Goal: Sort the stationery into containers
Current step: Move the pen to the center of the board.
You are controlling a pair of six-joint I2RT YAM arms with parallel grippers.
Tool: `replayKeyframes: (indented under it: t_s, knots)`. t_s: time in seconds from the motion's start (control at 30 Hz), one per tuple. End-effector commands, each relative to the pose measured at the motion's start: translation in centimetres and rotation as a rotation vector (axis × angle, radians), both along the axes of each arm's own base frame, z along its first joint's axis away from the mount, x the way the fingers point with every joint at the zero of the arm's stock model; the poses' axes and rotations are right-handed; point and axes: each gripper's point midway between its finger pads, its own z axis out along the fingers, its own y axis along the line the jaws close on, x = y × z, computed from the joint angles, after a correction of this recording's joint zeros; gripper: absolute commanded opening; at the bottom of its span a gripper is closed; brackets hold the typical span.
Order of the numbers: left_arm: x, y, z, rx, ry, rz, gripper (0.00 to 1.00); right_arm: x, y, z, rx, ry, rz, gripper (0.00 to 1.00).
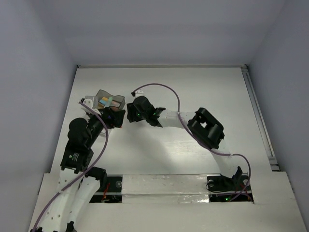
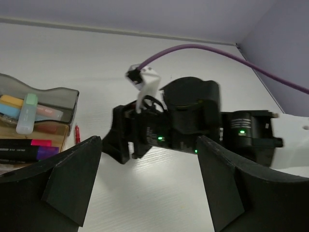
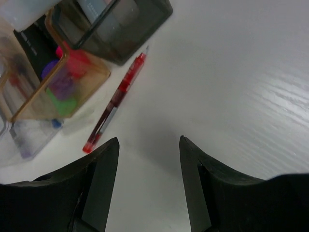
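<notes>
The containers [image 1: 109, 100] stand at the table's back left: a smoky grey compartment [image 3: 120, 26] joined to a tan one [image 3: 60, 89] and a clear one [image 3: 24, 137]. The grey compartment [image 2: 53, 99] holds a mint highlighter [image 2: 26, 113] and other pale ones. Pink, purple and green pieces show through the tan wall. A red pen [image 3: 114, 104] lies on the table against the containers, just left of and beyond my right gripper [image 3: 148, 140], which is open and empty. My left gripper [image 2: 149, 140] is open over bare table, facing the right gripper [image 2: 130, 140]. The red pen's [image 2: 77, 134] tip shows beside the containers.
Both wrists are right of the containers, with the left gripper [image 1: 117, 117] well above the right gripper [image 1: 129, 113]. A purple cable [image 1: 159, 86] loops over the right arm. The table's far wall lies behind the containers.
</notes>
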Motion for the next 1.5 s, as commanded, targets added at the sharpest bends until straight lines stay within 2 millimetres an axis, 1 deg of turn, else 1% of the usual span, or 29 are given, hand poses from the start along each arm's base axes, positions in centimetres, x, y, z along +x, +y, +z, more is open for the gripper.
replayKeyframes:
  t_s: [0.0, 0.03, 0.07, 0.1, 0.13, 0.2, 0.23, 0.27, 0.3, 0.37, 0.5, 0.6, 0.63, 0.73, 0.8, 0.83, 0.9, 0.93, 0.97, 1.03, 1.07, 1.1, 1.17, 1.2, 1.3, 1.33, 1.4, 1.43, 1.47]
  knots:
    - [-0.8, -0.1, 2.8, 0.029, -0.102, 0.004, 0.76, 1.6, 1.6, 1.0, -0.058, -0.089, -0.059, 0.59]
    - [-1.1, -0.3, 3.0, 0.029, -0.112, -0.003, 0.76, 2.1, 2.0, 0.6, -0.066, -0.09, -0.067, 0.59]
    - [-1.2, -0.3, 3.2, 0.027, -0.116, -0.002, 0.76, 2.0, 2.5, 0.5, -0.07, -0.1, -0.07, 0.59]
    - [-1.5, -0.7, 3.3, 0.026, -0.123, -0.017, 0.76, 2.0, 2.3, -0.1, -0.094, -0.089, -0.073, 0.59]
    - [-1.6, -0.5, 3.5, 0.026, -0.133, -0.009, 0.76, 1.8, 3.0, -0.2, -0.098, -0.088, -0.067, 0.59]
    - [-1.8, -0.5, 3.6, 0.027, -0.138, -0.007, 0.76, 1.7, 3.6, -0.3, -0.098, -0.098, -0.067, 0.6]
    - [-2.1, -0.8, 3.8, 0.024, -0.144, -0.021, 0.76, 1.5, 4.4, 0.4, -0.09, -0.11, -0.061, 0.6]
    - [-2.3, -1.0, 3.9, 0.021, -0.148, -0.03, 0.76, 1.6, 4.5, -0.4, -0.102, -0.1, -0.061, 0.61]
    - [-2.3, -0.9, 3.9, 0.022, -0.148, -0.027, 0.77, 1.1, 5.0, -0.6, -0.104, -0.097, -0.053, 0.61]
    - [-2.5, -1.0, 3.9, 0.02, -0.153, -0.031, 0.77, 1.4, 5.5, -0.1, -0.08, -0.097, -0.062, 0.62]
    - [-2.9, -1.1, 4.0, 0.016, -0.158, -0.04, 0.77, 1.9, 5.8, -0.5, -0.086, -0.091, -0.083, 0.61]
    - [-3.1, -0.8, 4.2, 0.014, -0.167, -0.029, 0.77, 2.5, 5.2, -1.5, -0.142, -0.103, -0.109, 0.56]
    - [-3.2, -0.7, 4.3, 0.014, -0.172, -0.028, 0.77, 2.1, 5.4, -2.2, -0.171, -0.104, -0.099, 0.54]
    - [-3.3, -0.8, 4.3, 0.013, -0.173, -0.031, 0.77, 2.4, 4.4, -3.6, -0.232, -0.112, -0.123, 0.46]
    - [-3.3, -0.6, 4.3, 0.014, -0.171, -0.021, 0.77, 2.5, 3.8, -4.3, -0.26, -0.116, -0.133, 0.37]
    - [-3.3, -0.6, 4.3, 0.012, -0.171, -0.017, 0.77, 2.4, 3.5, -4.8, -0.277, -0.113, -0.133, 0.36]
    - [-3.2, -0.4, 4.3, 0.013, -0.169, -0.005, 0.76, 2.4, 2.9, -5.6, -0.306, -0.11, -0.141, 0.28]
    - [-3.2, -0.3, 4.3, 0.012, -0.168, -0.003, 0.76, 2.3, 2.5, -5.9, -0.325, -0.109, -0.144, 0.25]
    - [-3.1, -0.2, 4.2, 0.014, -0.164, 0.004, 0.76, 2.2, 2.0, -6.3, -0.344, -0.106, -0.151, 0.16]
    - [-2.9, -0.2, 4.0, 0.016, -0.154, 0.01, 0.76, 2.2, 0.8, -6.7, -0.384, -0.11, -0.178, 0.13]
    - [-2.9, -0.2, 3.9, 0.017, -0.153, 0.012, 0.76, 1.8, -0.1, -7.5, -0.412, -0.102, -0.19, 0.06]
    - [-2.8, -0.2, 3.8, 0.016, -0.146, 0.013, 0.76, 1.8, -0.8, -6.7, -0.416, -0.114, -0.208, 0.04]
    - [-2.6, -0.3, 3.4, 0.019, -0.132, 0.01, 0.75, 1.4, -1.6, -6.7, -0.417, -0.109, -0.219, 0.0]
    - [-2.5, -0.6, 3.1, 0.017, -0.12, 0.001, 0.74, 1.3, -3.0, -6.7, -0.422, -0.092, -0.23, 0.0]
    - [-2.4, -1.2, 2.5, 0.014, -0.098, -0.026, 0.71, 0.7, -5.9, -6.9, -0.442, -0.071, -0.25, 0.0]
    - [-2.2, -1.4, 2.2, 0.014, -0.085, -0.033, 0.7, 0.0, -8.1, -7.3, -0.462, -0.048, -0.268, 0.0]
    - [-2.1, -1.9, 1.9, 0.016, -0.072, -0.057, 0.69, -1.2, -10.5, -7.6, -0.48, -0.024, -0.284, 0.0]
    - [-1.9, -2.0, 1.5, 0.021, -0.059, -0.06, 0.69, -2.8, -12.7, -9.1, -0.518, 0.01, -0.29, 0.0]
    - [-1.8, -2.1, 1.4, 0.023, -0.053, -0.063, 0.69, -2.9, -13.4, -7.8, -0.493, 0.008, -0.31, 0.0]
